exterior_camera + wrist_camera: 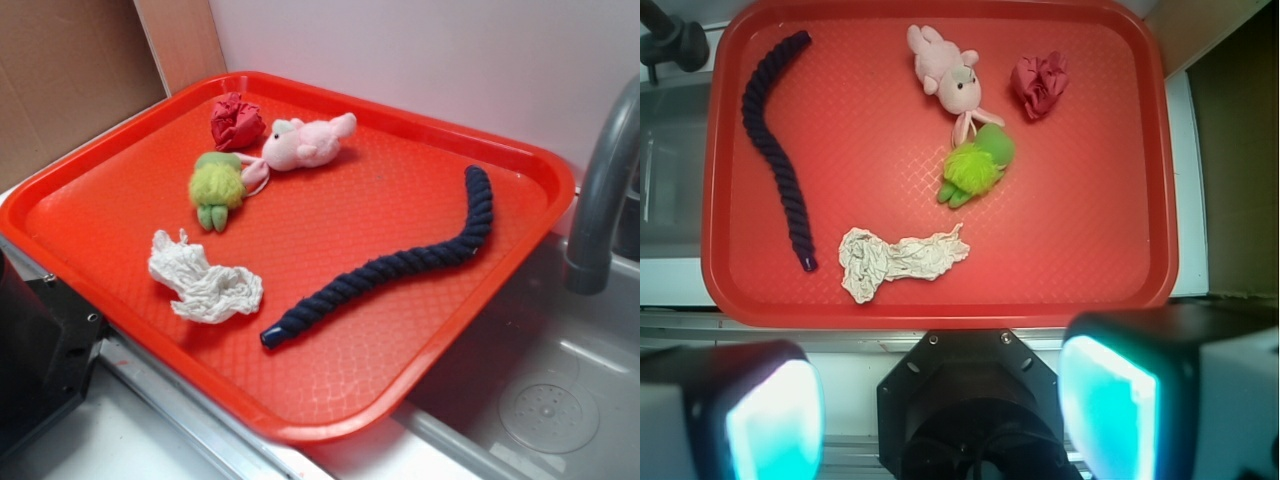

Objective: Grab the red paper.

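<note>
Red paper, a crumpled ball, lies at the tray's far corner, beside the pink plush. Claw is released, empty, outside the near rim; target lies ahead and right.

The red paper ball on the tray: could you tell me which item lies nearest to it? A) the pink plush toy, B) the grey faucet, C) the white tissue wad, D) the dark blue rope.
A: the red paper sits in the tray's far corner right beside the pink plush toy, while the rope and the white tissue wad lie much farther off.
</note>
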You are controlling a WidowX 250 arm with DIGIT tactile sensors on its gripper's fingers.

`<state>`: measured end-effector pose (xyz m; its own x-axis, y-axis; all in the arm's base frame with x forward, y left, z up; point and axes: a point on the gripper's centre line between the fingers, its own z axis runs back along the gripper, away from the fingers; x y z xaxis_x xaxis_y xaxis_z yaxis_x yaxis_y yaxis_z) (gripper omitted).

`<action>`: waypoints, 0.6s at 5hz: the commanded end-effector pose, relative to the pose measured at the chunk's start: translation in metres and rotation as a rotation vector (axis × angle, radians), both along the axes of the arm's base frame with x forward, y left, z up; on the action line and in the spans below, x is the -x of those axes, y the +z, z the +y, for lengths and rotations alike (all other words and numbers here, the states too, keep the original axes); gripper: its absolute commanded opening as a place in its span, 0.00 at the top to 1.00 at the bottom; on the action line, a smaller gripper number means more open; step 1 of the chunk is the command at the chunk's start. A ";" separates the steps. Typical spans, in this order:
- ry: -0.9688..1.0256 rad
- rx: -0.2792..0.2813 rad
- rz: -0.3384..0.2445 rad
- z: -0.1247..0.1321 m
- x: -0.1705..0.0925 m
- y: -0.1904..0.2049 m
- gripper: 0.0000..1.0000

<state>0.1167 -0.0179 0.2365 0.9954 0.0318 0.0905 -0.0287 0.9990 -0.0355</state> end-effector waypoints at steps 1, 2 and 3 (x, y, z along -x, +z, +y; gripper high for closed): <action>0.000 0.000 0.000 0.000 0.000 0.000 0.00; 0.038 0.033 -0.024 0.028 -0.010 -0.005 0.00; 0.058 0.028 -0.087 0.045 -0.018 -0.020 0.00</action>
<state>0.1332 0.0257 0.2096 0.9834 0.0950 0.1543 -0.0843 0.9936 -0.0745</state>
